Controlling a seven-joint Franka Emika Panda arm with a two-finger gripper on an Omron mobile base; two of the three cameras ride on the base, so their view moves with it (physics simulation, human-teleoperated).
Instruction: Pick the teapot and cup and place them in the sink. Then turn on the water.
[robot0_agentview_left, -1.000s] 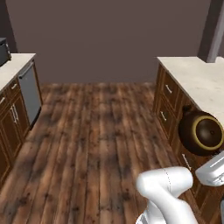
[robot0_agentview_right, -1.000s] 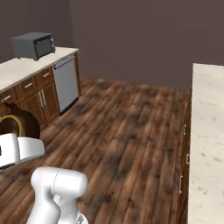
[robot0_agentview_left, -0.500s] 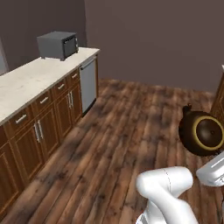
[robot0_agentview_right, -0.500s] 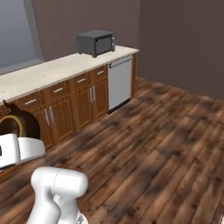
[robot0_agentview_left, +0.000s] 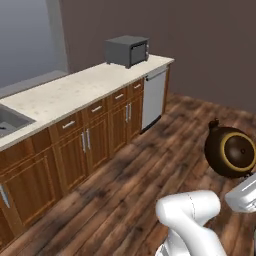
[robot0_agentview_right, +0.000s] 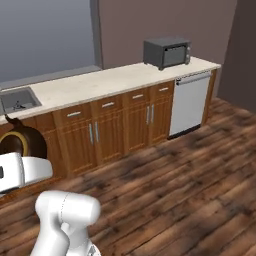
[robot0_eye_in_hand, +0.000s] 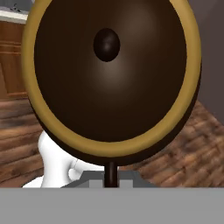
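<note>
- Teapot (robot0_agentview_left: 231, 152): you see a squat, round, dark-brown body carried in the air above the wood floor, tipped on its side so the gold-rimmed top faces the cameras. In the hand view its gold ring surrounds a dark lid with a small round knob, and a thin dark handle runs down at the bottom.
- Sink (robot0_agentview_right: 19, 99): you see a dark grey basin set into the pale countertop, at the counter's left end in both base views, well apart from the teapot only in the left one.
</note>
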